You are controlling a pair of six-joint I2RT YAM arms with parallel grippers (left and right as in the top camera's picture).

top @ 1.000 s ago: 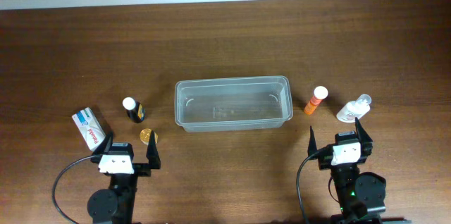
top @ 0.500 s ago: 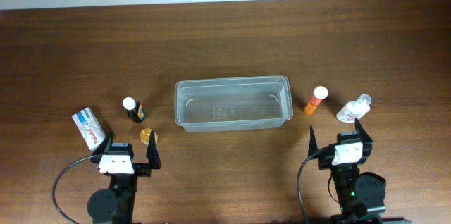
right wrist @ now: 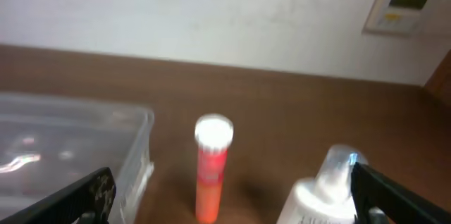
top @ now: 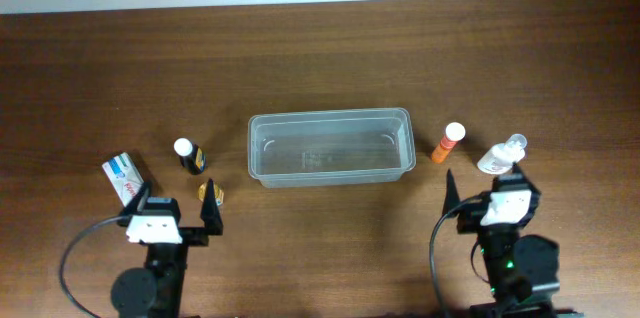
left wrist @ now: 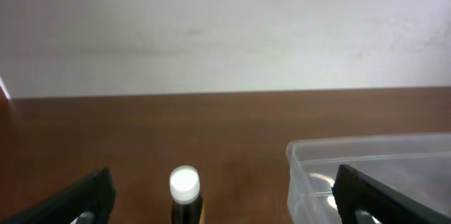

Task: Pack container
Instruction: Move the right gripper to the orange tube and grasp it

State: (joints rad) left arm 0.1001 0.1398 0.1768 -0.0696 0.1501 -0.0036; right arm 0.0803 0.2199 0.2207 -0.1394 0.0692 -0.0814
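Jaws check: left jaws spread wide and empty, near the front edge of the desk [top: 320, 48] toward its left corner. Right jaws equally wide and empty, near the front edge toward the right corner.

Container [top: 330, 115] sits empty at the centre of the desk, long sides parallel to the far edge.

Loose items: dark bottle with white cap [top: 189, 155], gold disc [top: 209, 193] and blue-white packet [top: 122, 176] on the left-edge side. Orange tube [top: 448, 144] and white bottle [top: 500, 156] on the right-edge side. All lie apart from the container.

Judgement: container is thin clear plastic, so light, somewhat flexible, smooth-walled and prone to skid if bumped. Best hold, if one is needed, is across the rim at a short end, one finger inside and one outside. Walls would likely bow under a hard pinch. Nothing packed yet.
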